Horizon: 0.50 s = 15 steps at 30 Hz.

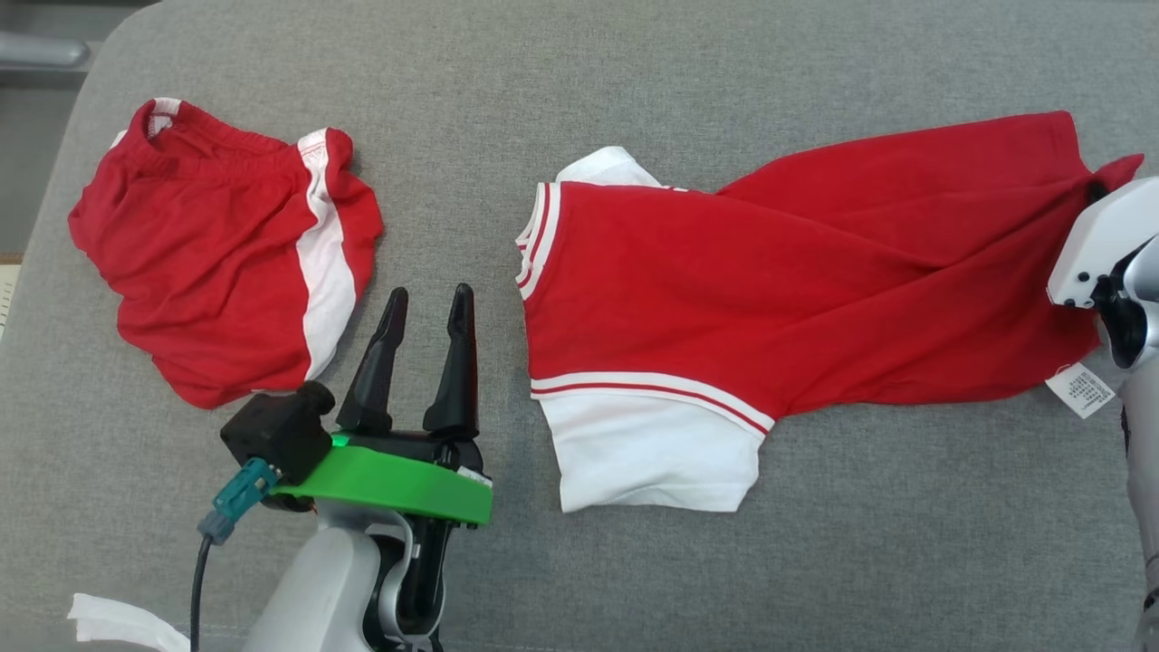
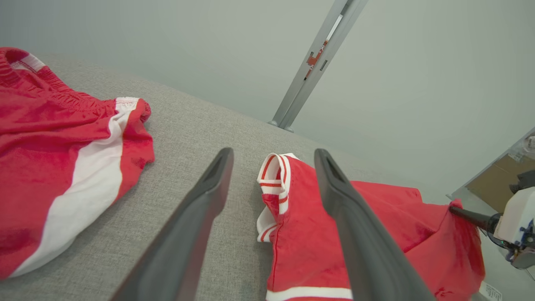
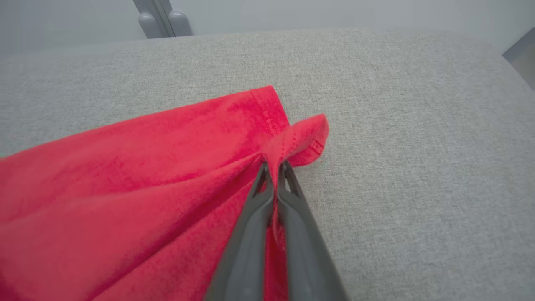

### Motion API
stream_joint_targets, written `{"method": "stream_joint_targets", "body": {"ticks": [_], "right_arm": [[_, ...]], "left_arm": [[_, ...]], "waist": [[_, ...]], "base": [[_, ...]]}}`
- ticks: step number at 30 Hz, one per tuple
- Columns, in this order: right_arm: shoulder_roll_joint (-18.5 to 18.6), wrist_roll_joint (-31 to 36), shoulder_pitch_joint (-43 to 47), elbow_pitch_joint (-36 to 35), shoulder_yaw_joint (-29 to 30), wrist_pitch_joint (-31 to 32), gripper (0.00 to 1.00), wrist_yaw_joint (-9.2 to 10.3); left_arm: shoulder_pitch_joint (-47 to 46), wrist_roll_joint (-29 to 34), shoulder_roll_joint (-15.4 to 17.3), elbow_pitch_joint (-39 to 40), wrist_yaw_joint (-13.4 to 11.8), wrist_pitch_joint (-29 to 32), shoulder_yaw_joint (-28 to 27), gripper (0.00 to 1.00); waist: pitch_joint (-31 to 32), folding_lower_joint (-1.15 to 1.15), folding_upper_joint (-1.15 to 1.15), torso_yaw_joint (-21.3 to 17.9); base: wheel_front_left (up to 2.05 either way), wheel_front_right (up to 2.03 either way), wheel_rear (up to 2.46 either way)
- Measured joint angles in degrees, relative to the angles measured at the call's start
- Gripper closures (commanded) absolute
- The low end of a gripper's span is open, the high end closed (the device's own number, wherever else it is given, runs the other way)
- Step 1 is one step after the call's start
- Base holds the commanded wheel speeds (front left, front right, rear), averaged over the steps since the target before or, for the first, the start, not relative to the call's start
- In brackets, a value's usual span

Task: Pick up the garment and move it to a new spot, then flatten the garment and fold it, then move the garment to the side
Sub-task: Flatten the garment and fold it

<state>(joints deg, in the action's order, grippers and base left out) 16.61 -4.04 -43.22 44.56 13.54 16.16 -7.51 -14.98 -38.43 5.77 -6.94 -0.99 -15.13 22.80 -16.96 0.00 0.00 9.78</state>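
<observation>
The garment (image 1: 770, 299) is a red shirt with white sleeves and striped trim, lying spread on the grey surface at centre right. My right gripper (image 1: 1097, 192) is at its far right corner. In the right wrist view my right gripper (image 3: 274, 165) is shut on a pinched fold of the garment's (image 3: 125, 188) red hem. My left gripper (image 1: 430, 292) stands open with nothing between its fingers, just left of the shirt's collar. In the left wrist view my left gripper (image 2: 272, 152) points past the garment's (image 2: 309, 234) collar.
Red shorts (image 1: 226, 254) with a white side stripe lie at the left, close to my left gripper. The grey padded surface (image 1: 634, 72) ends at the left and far edges. A white care tag (image 1: 1079, 389) hangs by the right arm. A white scrap (image 1: 109, 620) sits at the lower left.
</observation>
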Motion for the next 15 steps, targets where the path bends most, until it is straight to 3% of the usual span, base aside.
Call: {"method": "stream_joint_targets", "body": {"ticks": [1,8,15], "right_arm": [[-0.25,0.37,-0.22,0.41,-0.02,-0.96,0.00,0.00],[-1.46,0.08,0.07,0.78,-3.37,-8.56,0.00,0.01],[-2.83,-2.45,3.42,-4.14,-7.23,-15.64,0.00,0.01]], "left_arm": [[-0.04,0.00,-0.20,-0.12,0.08,0.00,0.12,0.00],[-0.05,0.31,-1.53,-0.79,2.00,0.00,0.82,0.00],[-1.58,4.39,-2.14,-2.75,2.57,0.00,0.03,0.00]], "waist": [[0.11,0.00,0.00,-0.02],[1.34,0.00,0.00,-1.41],[3.14,0.00,0.00,-4.07]], "base": [[0.00,0.00,0.00],[0.00,0.00,0.00],[0.00,0.00,0.00]]}}
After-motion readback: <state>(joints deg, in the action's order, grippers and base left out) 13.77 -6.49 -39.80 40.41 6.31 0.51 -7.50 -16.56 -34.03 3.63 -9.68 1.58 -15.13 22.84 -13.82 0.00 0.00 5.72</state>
